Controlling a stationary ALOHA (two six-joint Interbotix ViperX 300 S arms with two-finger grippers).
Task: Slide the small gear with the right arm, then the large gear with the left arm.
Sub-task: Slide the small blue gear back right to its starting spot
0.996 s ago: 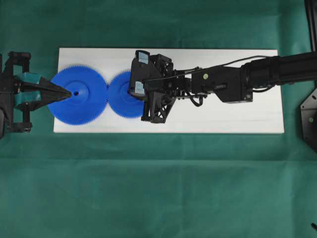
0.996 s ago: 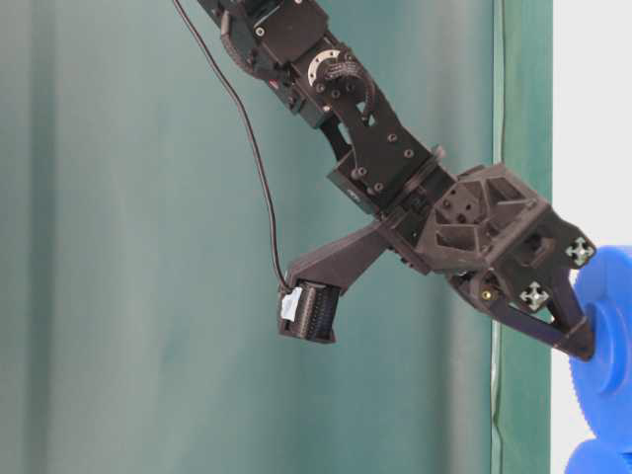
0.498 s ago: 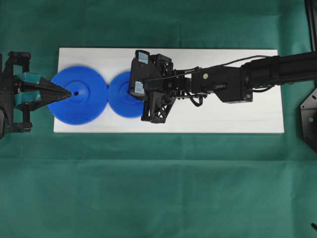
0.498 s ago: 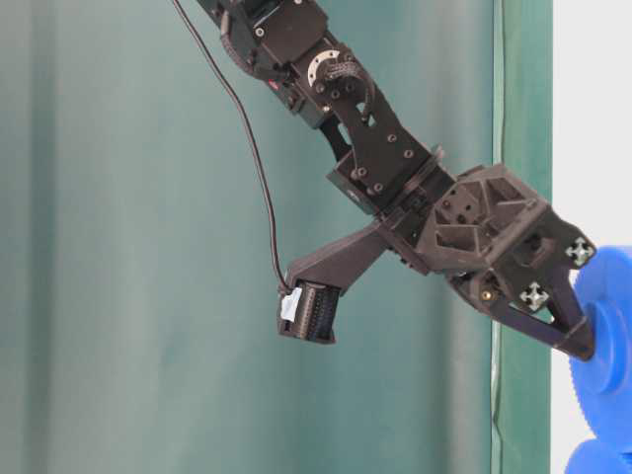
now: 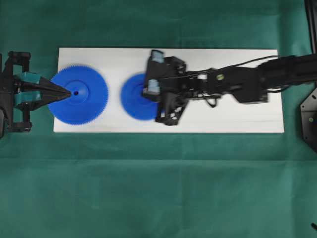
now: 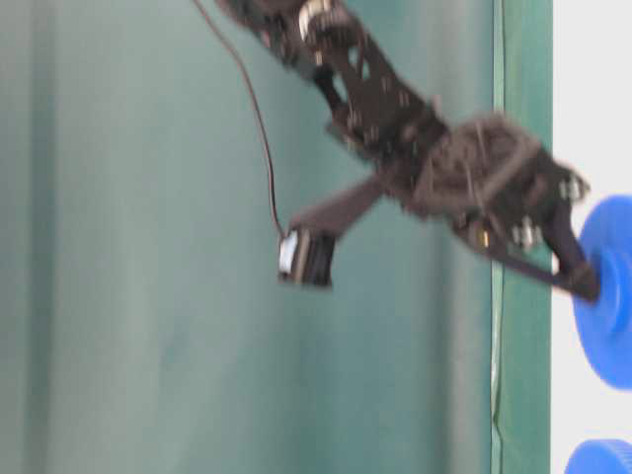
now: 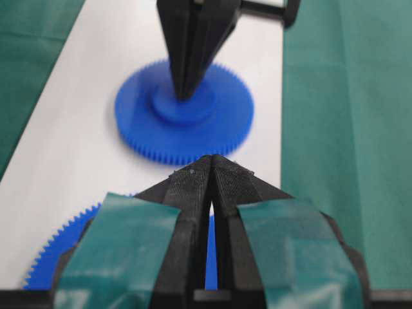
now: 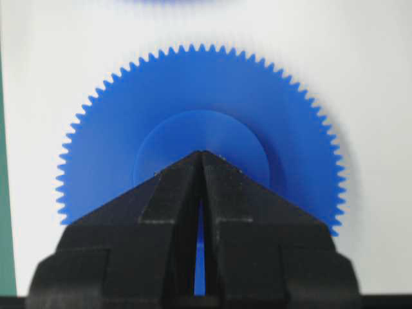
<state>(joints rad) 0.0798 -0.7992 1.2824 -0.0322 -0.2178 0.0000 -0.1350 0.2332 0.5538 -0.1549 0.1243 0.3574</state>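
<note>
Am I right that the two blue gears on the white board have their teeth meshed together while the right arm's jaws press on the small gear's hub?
Not quite: the small gear and the large gear sit apart, with bare white board between them, as the overhead view shows. The right arm's shut jaws do press on its hub.

White rectangular board [image 5: 223,119] flat on green cloth [image 5: 158,188] covering worktop; green curtain [image 6: 148,247] hangs behind board; even light.

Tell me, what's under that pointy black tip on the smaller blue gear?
The right end effector, shut to a point, rests on the small gear's raised round hub. Under the gear lies the white board. The hub's centre is covered by the tip, so any hole there can't be seen.
</note>
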